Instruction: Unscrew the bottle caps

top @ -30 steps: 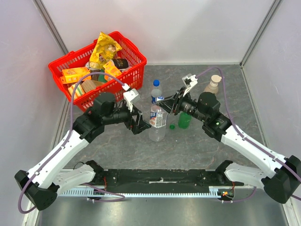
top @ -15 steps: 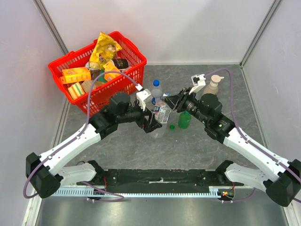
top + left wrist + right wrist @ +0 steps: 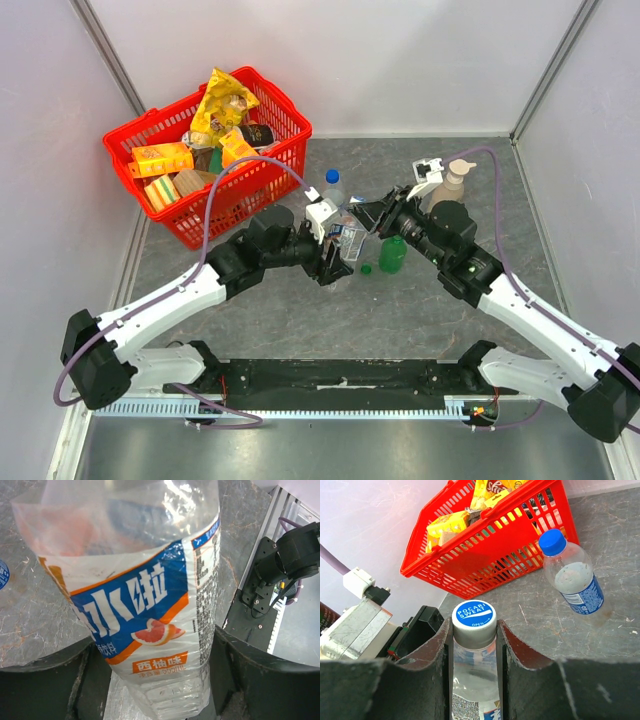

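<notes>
On the grey desk [image 3: 300, 320], the left arm has been reaching further in over the last second, closing its gripper around the clear bottle [image 3: 346, 238] at the right end effector [image 3: 376, 214]. The left end effector [image 3: 333, 260] is clamping the bottle's labelled body, so I judge the pair is lining up for twisting. The right wrist view is showing the blue-topped white cap [image 3: 474, 616], on the bottle, with fingers [image 3: 520, 650] hugging both sides. I cannot tell whether they are pressing. A small green cap [image 3: 367, 268] is lying loose nearby.
</notes>
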You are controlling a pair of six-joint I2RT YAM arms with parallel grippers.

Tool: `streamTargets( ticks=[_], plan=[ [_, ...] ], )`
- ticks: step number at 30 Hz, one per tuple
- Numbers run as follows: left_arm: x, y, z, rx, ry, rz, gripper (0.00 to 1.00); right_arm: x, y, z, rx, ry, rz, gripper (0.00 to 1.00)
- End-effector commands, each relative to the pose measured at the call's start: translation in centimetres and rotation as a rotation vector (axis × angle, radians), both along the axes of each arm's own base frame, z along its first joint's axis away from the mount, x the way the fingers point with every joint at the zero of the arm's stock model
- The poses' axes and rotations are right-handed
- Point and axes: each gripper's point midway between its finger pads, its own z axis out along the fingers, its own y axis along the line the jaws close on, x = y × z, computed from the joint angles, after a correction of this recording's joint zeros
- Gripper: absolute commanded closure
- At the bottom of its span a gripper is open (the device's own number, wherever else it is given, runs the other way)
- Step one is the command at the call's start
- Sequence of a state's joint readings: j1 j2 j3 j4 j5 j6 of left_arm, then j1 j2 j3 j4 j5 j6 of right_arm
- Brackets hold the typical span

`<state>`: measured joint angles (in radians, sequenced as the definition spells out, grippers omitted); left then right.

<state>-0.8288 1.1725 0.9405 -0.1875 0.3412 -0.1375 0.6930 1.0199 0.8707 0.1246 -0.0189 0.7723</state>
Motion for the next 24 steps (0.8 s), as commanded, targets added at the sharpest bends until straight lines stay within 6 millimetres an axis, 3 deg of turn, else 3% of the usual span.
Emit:
streamTargets(
  ticks=[1,6,8,16,24],
  plan=[
    [0.2,-1.0,1.5,-0.059,-0.043,-0.013,0.32,-0.1,-0.6,1.3,0.045,-0.022,-0.032,1.00],
    [0.1,-0.7,1.6,-0.058,-0.052,-0.013,0.50,-0.2,-0.6,1.6,0.046,-0.032,-0.025,1.00],
    [0.2,-0.4,1.8,-0.055,-0.059,-0.003,0.52,-0.4,-0.7,1.8,0.048,-0.046,-0.018,0.94],
    [-0.8,1.6,3.3,0.017,-0.071,0.004,0.56,-1.0,-0.8,2.7,0.037,-0.096,0.007,0.41],
    [-1.3,5.4,3.2,0.173,-0.093,0.063,0.57,-1.3,-0.7,4.1,-0.014,-0.176,0.040,0.02]
  ],
)
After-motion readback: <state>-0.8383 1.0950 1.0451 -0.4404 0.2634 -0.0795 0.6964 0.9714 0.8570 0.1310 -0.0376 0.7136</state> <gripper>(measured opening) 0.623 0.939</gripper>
